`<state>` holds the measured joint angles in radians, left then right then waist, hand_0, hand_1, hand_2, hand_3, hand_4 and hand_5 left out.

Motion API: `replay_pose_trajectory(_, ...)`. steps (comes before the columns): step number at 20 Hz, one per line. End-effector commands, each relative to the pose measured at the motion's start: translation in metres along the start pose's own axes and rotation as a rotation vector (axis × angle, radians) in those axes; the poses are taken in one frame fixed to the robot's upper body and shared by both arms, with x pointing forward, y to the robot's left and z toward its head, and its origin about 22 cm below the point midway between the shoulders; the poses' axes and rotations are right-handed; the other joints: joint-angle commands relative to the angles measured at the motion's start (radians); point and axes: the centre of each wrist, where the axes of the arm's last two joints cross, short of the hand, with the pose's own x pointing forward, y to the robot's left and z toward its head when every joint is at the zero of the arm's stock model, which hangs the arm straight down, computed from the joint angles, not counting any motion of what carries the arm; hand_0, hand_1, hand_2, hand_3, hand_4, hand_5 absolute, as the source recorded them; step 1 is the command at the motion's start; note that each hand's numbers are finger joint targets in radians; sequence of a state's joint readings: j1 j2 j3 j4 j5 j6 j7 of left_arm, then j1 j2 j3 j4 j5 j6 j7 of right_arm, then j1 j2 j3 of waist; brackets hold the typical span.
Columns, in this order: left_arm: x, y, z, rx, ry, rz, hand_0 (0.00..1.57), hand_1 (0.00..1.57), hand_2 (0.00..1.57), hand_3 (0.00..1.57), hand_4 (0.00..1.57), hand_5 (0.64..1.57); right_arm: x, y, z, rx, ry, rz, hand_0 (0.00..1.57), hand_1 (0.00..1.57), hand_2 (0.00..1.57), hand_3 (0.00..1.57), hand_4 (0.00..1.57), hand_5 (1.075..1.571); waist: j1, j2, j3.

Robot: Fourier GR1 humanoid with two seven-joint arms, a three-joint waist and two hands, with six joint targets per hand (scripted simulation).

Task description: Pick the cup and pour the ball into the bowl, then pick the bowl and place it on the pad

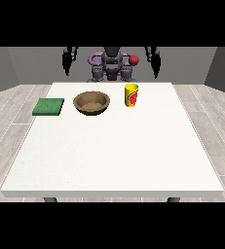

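Observation:
A yellow cup [131, 95] with a red mark stands upright on the white table [114, 155], right of centre at the far side. A red ball shows behind the far edge. Left of the cup sits a brown wooden bowl [91, 102]. A flat green pad [48, 106] lies near the table's left edge. Both hands hang raised behind the far edge, away from all objects: the hand at the view's left [66, 62] and the hand at the view's right [156, 62], fingers pointing down and straight, holding nothing.
The robot's torso [112, 65] stands behind the far edge, with a red ball [134, 60] beside it. The table's near half stretches bare toward the camera. Wooden floor surrounds the table.

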<state>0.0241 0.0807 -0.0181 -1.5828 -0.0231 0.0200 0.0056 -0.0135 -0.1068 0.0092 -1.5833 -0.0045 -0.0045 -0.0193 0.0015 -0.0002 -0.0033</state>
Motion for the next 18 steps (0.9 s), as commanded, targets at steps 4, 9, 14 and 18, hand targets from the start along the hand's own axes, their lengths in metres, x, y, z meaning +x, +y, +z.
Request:
replay_pose_trajectory(4,0.027,0.006,-0.003,-0.01,-0.034,-0.017,0.0,0.0,0.0,0.0,0.0,1.557,0.025,-0.011,-0.003,-0.002,-0.016,0.033,0.0,0.0,0.0,0.0,0.0,1.569,-0.01,-0.226,0.0006)
replay_pose_trajectory(9,0.075,0.008,-0.015,-0.003,-0.099,0.168,0.0,0.0,0.0,0.0,0.0,1.557,0.025,-0.08,0.008,-0.022,0.037,-0.069,0.0,0.0,0.0,0.0,0.0,1.57,-0.011,-0.204,0.0041)
replay_pose_trajectory(14,0.072,0.042,-0.019,0.063,-0.179,0.149,0.0,0.0,0.0,0.0,0.0,1.547,0.031,-0.074,0.017,-0.004,-0.066,-0.087,0.0,0.0,0.0,0.0,0.0,1.57,-0.05,-0.092,0.0032)
replay_pose_trajectory(18,0.076,0.046,-0.022,0.024,-0.224,0.128,0.0,0.0,0.0,0.0,0.0,1.542,0.021,-0.094,0.011,-0.015,-0.095,-0.089,0.0,0.0,0.0,0.0,0.0,1.57,-0.017,-0.04,0.0034)
